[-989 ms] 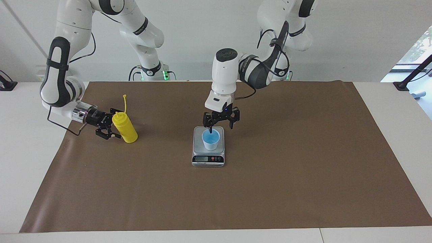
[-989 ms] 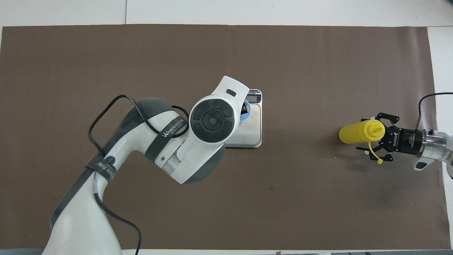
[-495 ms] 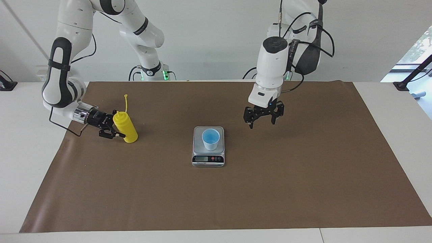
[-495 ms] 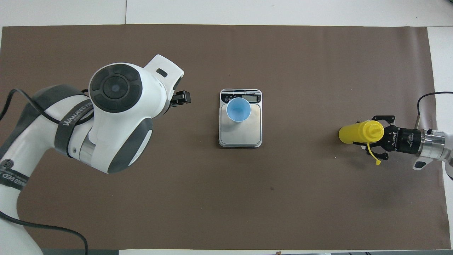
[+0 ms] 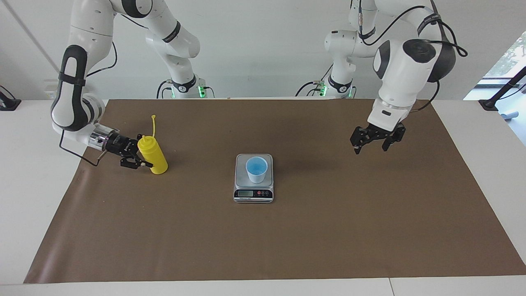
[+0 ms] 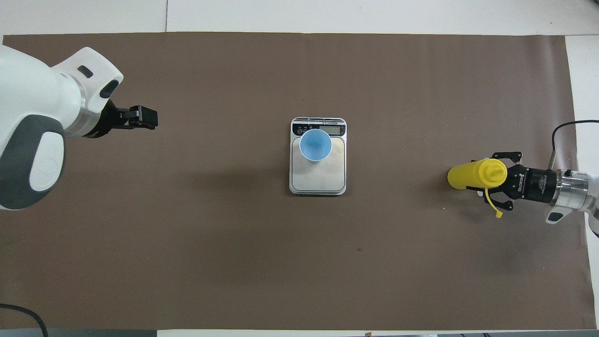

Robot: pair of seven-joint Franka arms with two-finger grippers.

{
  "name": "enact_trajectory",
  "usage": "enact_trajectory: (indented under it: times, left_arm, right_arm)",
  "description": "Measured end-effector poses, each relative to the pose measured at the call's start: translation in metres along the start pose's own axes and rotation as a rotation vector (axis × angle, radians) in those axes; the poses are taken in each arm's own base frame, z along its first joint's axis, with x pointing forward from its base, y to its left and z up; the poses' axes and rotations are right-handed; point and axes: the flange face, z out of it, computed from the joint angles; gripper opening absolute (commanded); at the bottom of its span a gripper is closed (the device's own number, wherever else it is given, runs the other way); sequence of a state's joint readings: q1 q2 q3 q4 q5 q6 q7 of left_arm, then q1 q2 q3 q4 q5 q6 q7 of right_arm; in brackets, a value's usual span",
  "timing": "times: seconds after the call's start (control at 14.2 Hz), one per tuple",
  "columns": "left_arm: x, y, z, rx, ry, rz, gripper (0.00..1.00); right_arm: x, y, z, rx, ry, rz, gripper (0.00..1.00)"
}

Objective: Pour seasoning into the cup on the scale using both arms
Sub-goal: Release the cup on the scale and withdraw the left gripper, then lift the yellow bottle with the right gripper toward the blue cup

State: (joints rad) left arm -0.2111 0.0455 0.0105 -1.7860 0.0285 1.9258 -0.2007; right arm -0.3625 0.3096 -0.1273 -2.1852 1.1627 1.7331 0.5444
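The yellow seasoning bottle (image 5: 153, 158) stands on the brown mat toward the right arm's end, with its cap strap sticking up; it also shows in the overhead view (image 6: 468, 175). My right gripper (image 5: 143, 155) comes in from the side and is shut on the bottle's upper body (image 6: 491, 180). The light blue cup (image 5: 256, 168) stands upright on the silver scale (image 5: 253, 194) at the mat's middle, on the part of the platform (image 6: 318, 180) next to the display. My left gripper (image 5: 370, 149) hangs open and empty over bare mat toward the left arm's end (image 6: 142, 118).
A brown mat (image 5: 328, 230) covers most of the white table. Nothing else lies on it. Both arm bases stand at the robots' edge of the table.
My left gripper let go of the cup, rose and swung away toward the left arm's end. My right gripper closed in on the seasoning bottle.
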Motion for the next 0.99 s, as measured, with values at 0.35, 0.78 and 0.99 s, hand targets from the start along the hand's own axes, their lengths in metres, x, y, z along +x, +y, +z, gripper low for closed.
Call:
enact_trajectory:
  times: [0.35, 0.78, 0.99]
  left_arm:
    - [-0.010, -0.058, -0.030, 0.011, -0.039, 0.027, 1.00]
    - [-0.013, -0.090, -0.069, -0.005, -0.081, 0.009, 1.00]
    - [-0.015, -0.102, -0.078, -0.009, -0.101, 0.025, 1.00]
  right_arm:
    - [-0.041, -0.029, 0.022, 0.003, 0.090, 0.004, 0.00]
    - [-0.114, -0.055, 0.063, 0.036, 0.198, 0.050, 0.00]
    - [-0.174, -0.075, 0.097, 0.029, 0.318, 0.060, 0.00]
